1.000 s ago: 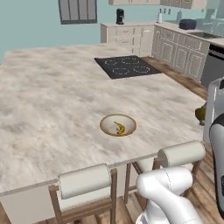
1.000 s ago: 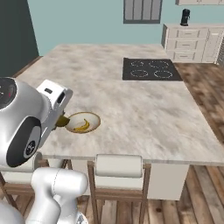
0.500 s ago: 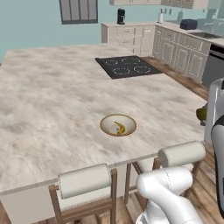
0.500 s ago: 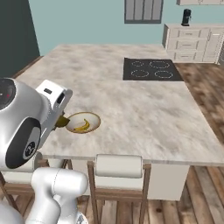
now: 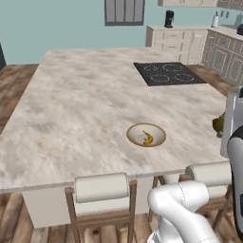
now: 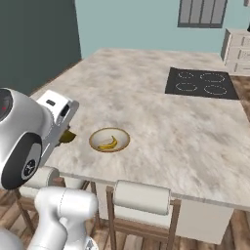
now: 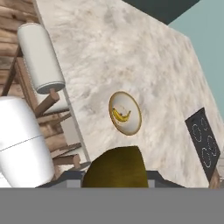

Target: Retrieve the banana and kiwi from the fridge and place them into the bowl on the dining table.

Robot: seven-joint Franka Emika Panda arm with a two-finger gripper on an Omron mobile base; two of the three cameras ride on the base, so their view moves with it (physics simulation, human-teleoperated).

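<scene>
A yellow banana (image 5: 148,138) lies inside the tan-rimmed bowl (image 5: 134,131) on the marble dining table (image 5: 85,109), near its front edge. The same banana (image 6: 108,144) and bowl (image 6: 122,137) appear in the right base view. My gripper (image 7: 114,176) is shut on the olive-green kiwi (image 7: 114,164), held in the air in front of the table edge and short of the bowl (image 7: 133,109). From the base, the kiwi (image 5: 218,124) (image 6: 66,136) hangs beside my arm. The fridge is out of view.
Wooden chairs with cream cushions (image 5: 100,186) (image 6: 141,196) stand along the table's near edge, below my arm. A black cooktop (image 5: 168,73) is set into the far right of the table. Cream cabinets (image 5: 173,40) line the back wall.
The whole scene has slid to the right in both base views, so the base has moved. The kiwi stays in my gripper and the banana stays in the bowl.
</scene>
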